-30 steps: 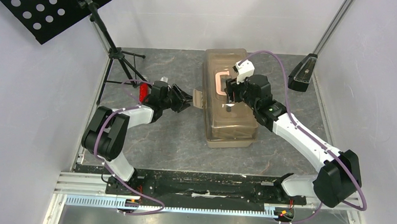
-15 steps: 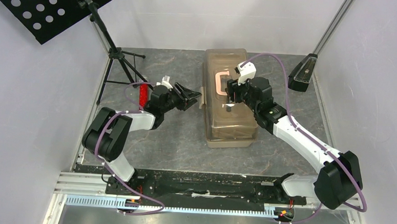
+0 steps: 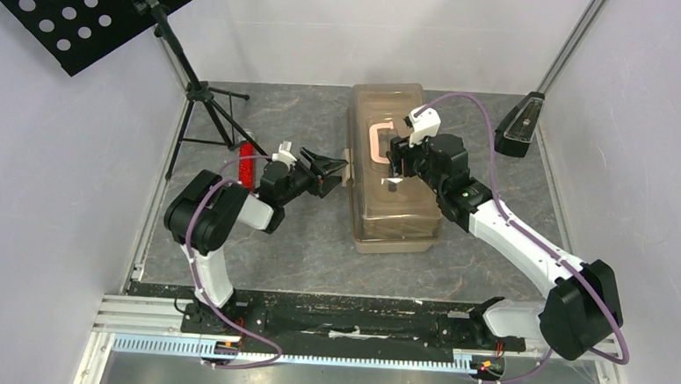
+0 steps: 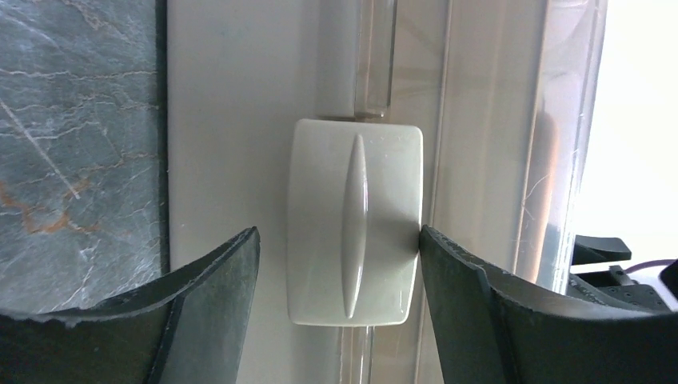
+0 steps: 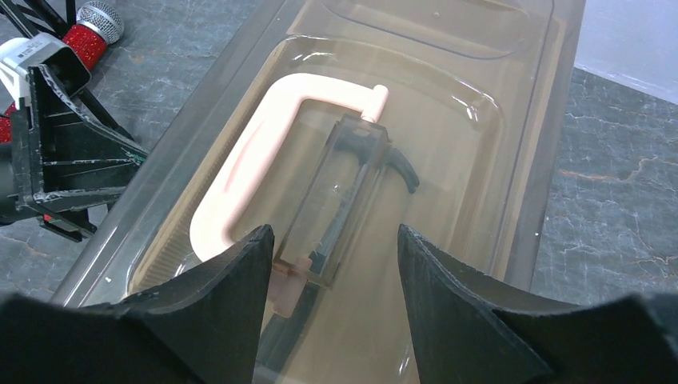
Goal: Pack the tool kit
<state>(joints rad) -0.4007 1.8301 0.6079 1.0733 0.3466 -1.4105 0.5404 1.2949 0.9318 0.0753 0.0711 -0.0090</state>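
Looking from above, I see the big tan-brown plastic toolbox [image 3: 398,208] shut on the grey marbled table [image 3: 300,234], with the left gripper [image 3: 334,167] at its left side and the right gripper [image 3: 395,170] over its lid. Left wrist: jaws wide astride the pale plastic latch [image 4: 356,232], unclamped. Right wrist: jaws apart above the pale curved handle [image 5: 232,176], holding nothing.

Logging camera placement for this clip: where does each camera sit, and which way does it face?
Top external: above, behind the bases, looking down on table, toolbox, both arms.
Left wrist: on left arm, facing the toolbox's latch between left end effector fingers.
Right wrist: on right arm, looking down at the handle past right end effector fingers.
Shared: all show the toolbox.
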